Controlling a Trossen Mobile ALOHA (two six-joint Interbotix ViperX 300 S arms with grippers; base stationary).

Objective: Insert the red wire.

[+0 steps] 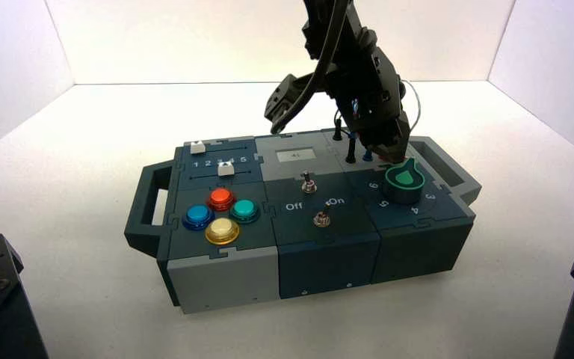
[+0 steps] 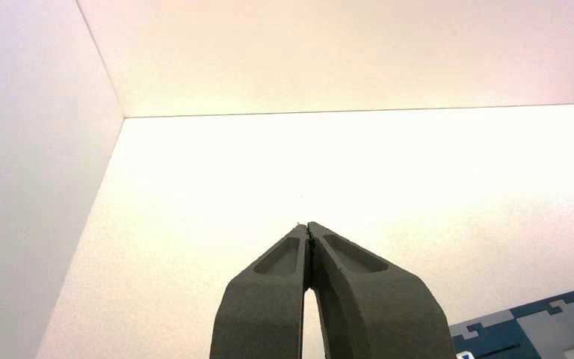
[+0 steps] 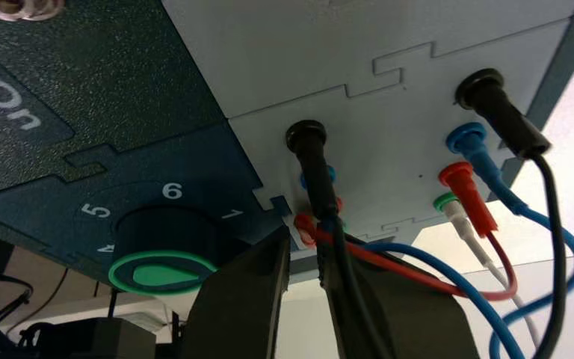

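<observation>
Right tool [image 3: 304,248], near box edge [image 1: 447,183], crowds red wire [image 3: 426,280].

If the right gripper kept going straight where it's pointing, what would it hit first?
Probably the red plug just ahead of the right gripper, though depth is unclear and the black plug overlaps that line.

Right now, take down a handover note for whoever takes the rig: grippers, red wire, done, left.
Right gripper: over the box's socket panel, beside the green-ringed knob; fingers apart, no firm grip visible.
Left gripper: idle, shut, off the box.
Red wire: one plug stands in the red socket of the outer row; the other end is by the right gripper's tips, near the black plug.
Done: one end in.
Left: seat the near end, probably after gripping it; I can't confirm it's in.
</observation>
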